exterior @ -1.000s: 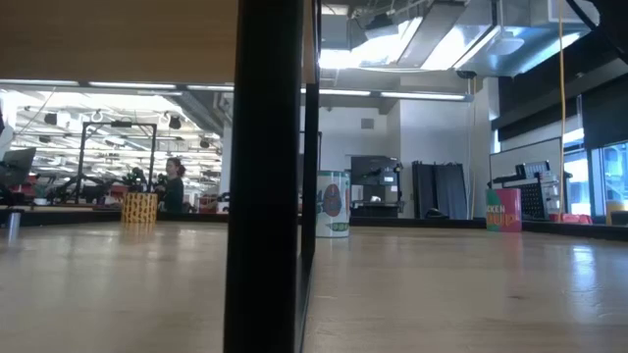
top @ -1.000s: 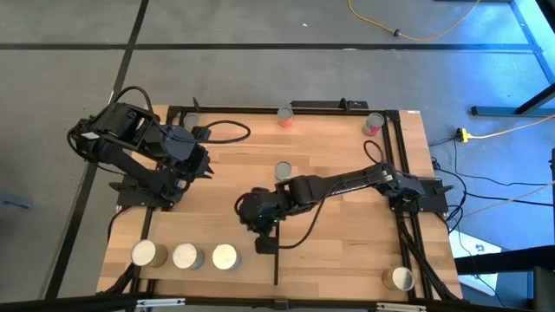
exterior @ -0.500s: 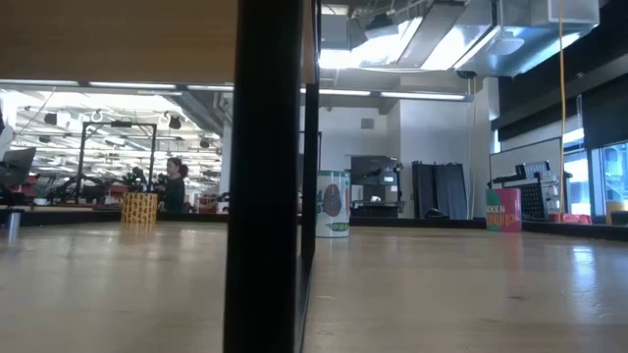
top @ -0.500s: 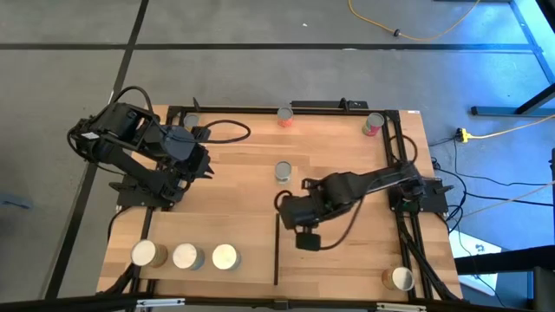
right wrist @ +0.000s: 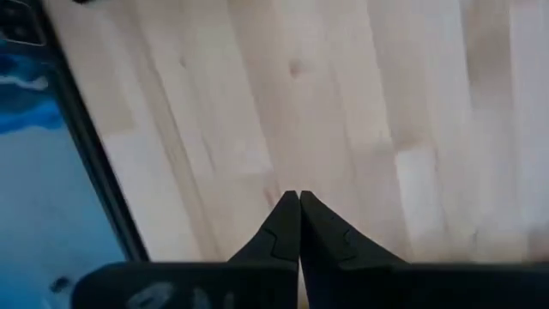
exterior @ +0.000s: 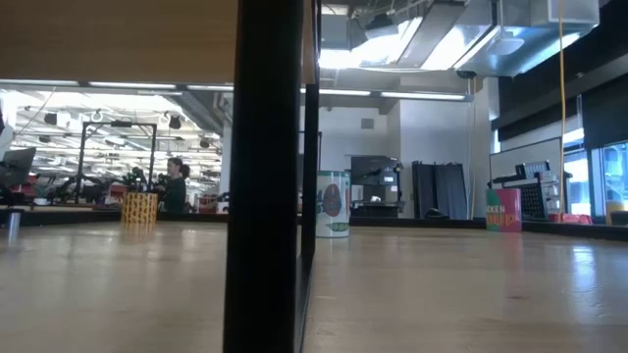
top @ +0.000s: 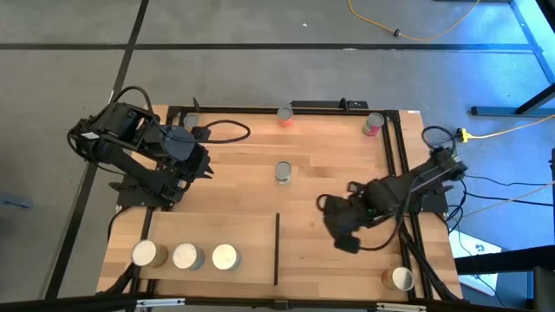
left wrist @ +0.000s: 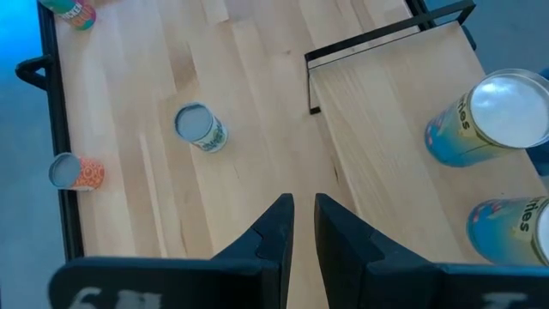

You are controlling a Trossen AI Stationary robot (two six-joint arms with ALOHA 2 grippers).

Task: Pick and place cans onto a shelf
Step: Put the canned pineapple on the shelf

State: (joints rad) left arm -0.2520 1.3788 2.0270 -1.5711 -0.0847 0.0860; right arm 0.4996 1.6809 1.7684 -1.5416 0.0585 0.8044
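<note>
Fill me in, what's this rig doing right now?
Loading cans onto the shelf. Three cans already stand in a row on it. The right gripper is shut and empty over bare tabletop, right of the shelf's black bar. The left gripper waits at the table's left side, holding nothing. Loose cans remain: a middle can, three at the far edge, one at the near right corner.

Three cans [top: 184, 255] in a row on the shelf [top: 243, 234] at the table's [top: 329, 165] near left. One can [top: 284, 172] mid-table, three [top: 285, 115] along the far edge, one [top: 401, 278] at the near right corner.
</note>
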